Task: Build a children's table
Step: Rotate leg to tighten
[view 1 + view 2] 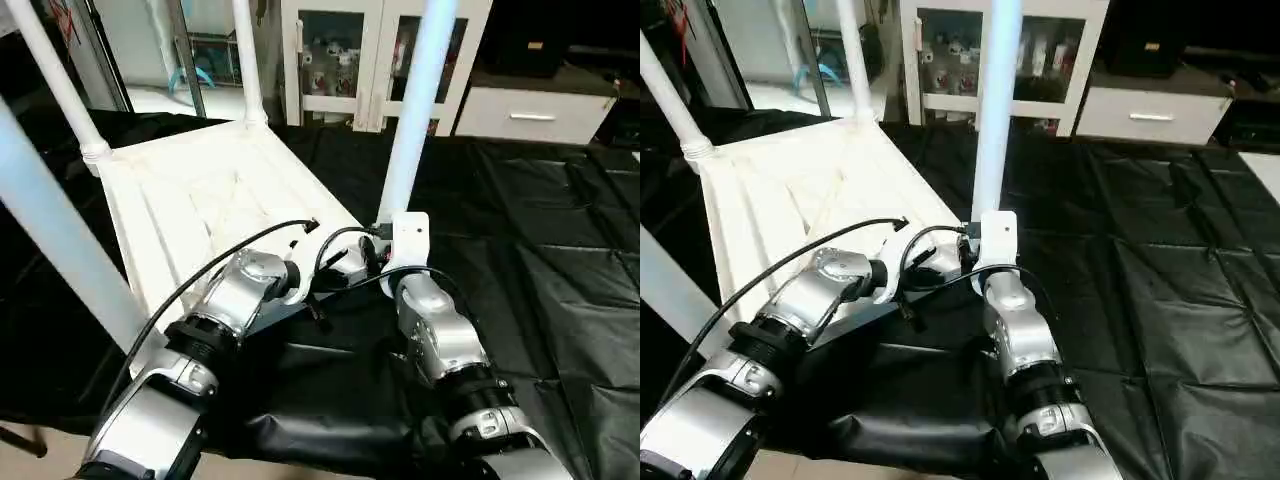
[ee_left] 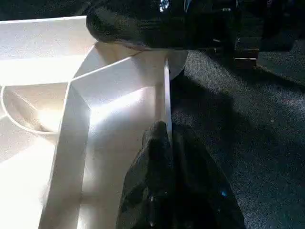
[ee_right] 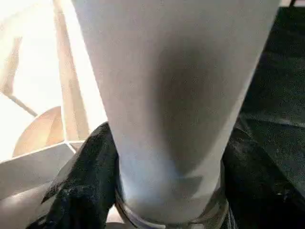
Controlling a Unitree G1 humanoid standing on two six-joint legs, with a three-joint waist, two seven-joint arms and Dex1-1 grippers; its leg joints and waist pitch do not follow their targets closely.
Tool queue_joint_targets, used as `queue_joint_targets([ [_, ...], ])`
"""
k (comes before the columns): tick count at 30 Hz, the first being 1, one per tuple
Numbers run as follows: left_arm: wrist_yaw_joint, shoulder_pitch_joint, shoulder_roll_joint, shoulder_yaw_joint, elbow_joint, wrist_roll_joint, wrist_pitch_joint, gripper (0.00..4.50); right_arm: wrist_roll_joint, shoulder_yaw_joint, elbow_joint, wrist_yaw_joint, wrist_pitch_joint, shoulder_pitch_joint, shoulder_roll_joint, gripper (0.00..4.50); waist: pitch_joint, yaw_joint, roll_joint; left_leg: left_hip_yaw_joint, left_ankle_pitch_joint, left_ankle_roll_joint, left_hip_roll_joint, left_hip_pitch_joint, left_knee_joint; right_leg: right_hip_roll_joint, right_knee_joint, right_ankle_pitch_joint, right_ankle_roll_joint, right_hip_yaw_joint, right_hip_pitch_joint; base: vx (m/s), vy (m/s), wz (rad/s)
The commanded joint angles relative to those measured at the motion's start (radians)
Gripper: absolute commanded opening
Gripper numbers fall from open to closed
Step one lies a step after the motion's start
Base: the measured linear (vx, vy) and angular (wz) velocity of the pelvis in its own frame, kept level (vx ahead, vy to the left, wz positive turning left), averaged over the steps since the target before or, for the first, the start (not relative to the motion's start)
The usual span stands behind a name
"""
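The table top (image 1: 190, 200) in front of me is white, its underside patterned with straight ribs and crossing braces. The legs (image 1: 415, 110) are white tubes, the near ones tinted pale blue. My forearms (image 1: 440, 340) are silver, with black cables (image 1: 200, 270), and my claw fingers (image 2: 171, 191) are black. The sheet (image 1: 540, 240) underneath is glossy black, creased into squares. A white cabinet (image 1: 380, 60) stands behind.

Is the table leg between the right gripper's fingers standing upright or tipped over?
Upright. The leg rises from the corner of the upside-down table top, and the right gripper has a black finger on each side of its base.
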Motion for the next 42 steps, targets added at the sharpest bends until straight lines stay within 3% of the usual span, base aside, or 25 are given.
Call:
queue_joint_targets([
  [1,-0.006,0.027,0.037,-0.017,0.038,0.025,0.022,0.00,-0.029,0.029,-0.023,0.012,0.026,0.028,-0.015,3.40,-0.042,0.008,-0.001,-0.021,-0.219,0.014,0.055,-0.011,-0.085,-0.069,-0.076,-0.273,-0.174,0.052,0.044,0.000,0.000,0.00],
  [6,-0.074,0.041,0.063,-0.044,0.015,0.026,0.013,0.00,-0.019,0.057,-0.128,0.152,0.045,0.057,-0.098,3.75,-0.045,0.009,-0.001,-0.020,-0.164,0.040,0.057,-0.014,-0.081,-0.065,-0.066,-0.196,-0.193,0.051,0.050,0.000,0.000,0.00],
  [9,-0.158,0.073,0.087,-0.076,-0.040,0.018,0.019,0.00,0.006,0.087,-0.150,0.334,0.008,0.067,-0.186,3.85,-0.045,0.012,-0.002,-0.017,-0.149,0.059,0.059,-0.013,-0.077,-0.068,-0.063,-0.162,-0.215,0.052,0.051,0.000,0.000,0.00],
  [13,-0.257,0.109,0.124,-0.118,-0.116,0.007,0.032,0.00,0.080,0.129,-0.171,0.644,-0.018,0.089,-0.307,3.85,-0.047,0.019,0.006,-0.016,-0.126,0.086,0.063,-0.011,-0.072,-0.067,-0.055,-0.100,-0.257,0.050,0.052,0.000,0.000,0.00],
  [16,-0.310,0.121,0.143,-0.136,-0.149,-0.002,0.037,0.00,0.111,0.142,-0.181,0.768,-0.024,0.105,-0.355,3.85,-0.049,0.025,0.003,-0.016,-0.099,0.110,0.065,-0.012,-0.068,-0.068,-0.049,-0.053,-0.279,0.049,0.058,0.000,0.000,0.00],
  [18,-0.384,0.138,0.167,-0.161,-0.195,-0.015,0.034,0.00,0.145,0.163,-0.188,0.918,-0.027,0.121,-0.408,3.85,-0.049,0.029,0.007,-0.016,-0.096,0.117,0.064,-0.011,-0.066,-0.068,-0.049,-0.047,-0.290,0.049,0.057,0.000,0.000,0.00],
  [21,-0.435,0.152,0.182,-0.179,-0.233,-0.026,0.045,0.00,0.085,0.206,-0.130,0.960,-0.093,0.113,-0.448,3.85,-0.049,0.036,0.003,-0.014,-0.093,0.112,0.066,-0.009,-0.065,-0.068,-0.049,-0.068,-0.295,0.048,0.056,0.000,0.000,0.00],
  [22,-0.443,0.154,0.184,-0.182,-0.239,-0.028,0.048,0.00,0.077,0.212,-0.120,0.966,-0.104,0.111,-0.453,3.85,-0.051,0.038,0.005,-0.013,-0.094,0.110,0.066,-0.008,-0.064,-0.068,-0.048,-0.070,-0.298,0.047,0.055,0.000,0.000,0.00],
  [23,-0.451,0.155,0.186,-0.186,-0.244,-0.030,0.050,0.00,0.080,0.212,-0.113,0.979,-0.106,0.110,-0.454,3.85,-0.049,0.036,-0.002,-0.013,-0.098,0.108,0.065,-0.011,-0.065,-0.068,-0.050,-0.082,-0.294,0.047,0.057,0.000,0.000,0.00],
  [26,-0.446,0.157,0.185,-0.189,-0.249,-0.026,0.058,0.00,0.140,0.176,-0.117,1.015,-0.097,0.104,-0.436,3.85,-0.049,0.037,0.002,-0.015,-0.109,0.106,0.066,-0.010,-0.066,-0.068,-0.052,-0.118,-0.286,0.048,0.058,0.000,0.000,0.00],
  [29,-0.444,0.160,0.186,-0.189,-0.249,-0.023,0.057,0.00,0.168,0.155,-0.117,1.029,-0.088,0.098,-0.427,3.85,-0.052,0.038,0.000,-0.015,-0.084,0.114,0.064,-0.009,-0.063,-0.067,-0.048,-0.090,-0.289,0.047,0.058,0.000,0.000,0.00],
  [32,-0.449,0.165,0.192,-0.189,-0.259,-0.021,0.064,0.00,0.187,0.155,-0.118,1.078,-0.079,0.095,-0.437,3.85,-0.054,0.042,0.001,-0.014,-0.061,0.133,0.065,-0.010,-0.059,-0.066,-0.044,-0.060,-0.299,0.044,0.057,0.000,0.000,0.00],
  [35,-0.451,0.167,0.196,-0.187,-0.270,-0.019,0.073,0.00,0.187,0.156,-0.084,1.098,-0.099,0.084,-0.438,3.85,-0.053,0.043,0.000,-0.014,-0.061,0.134,0.066,-0.010,-0.059,-0.067,-0.045,-0.075,-0.301,0.044,0.056,0.000,0.000,0.00],
  [42,-0.457,0.164,0.207,-0.187,-0.279,-0.016,0.079,0.00,0.185,0.155,-0.043,1.133,-0.097,0.070,-0.435,3.30,-0.053,0.045,0.005,-0.015,-0.080,0.117,0.065,-0.010,-0.059,-0.067,-0.046,-0.092,-0.298,0.043,0.057,0.000,0.000,0.00],
])
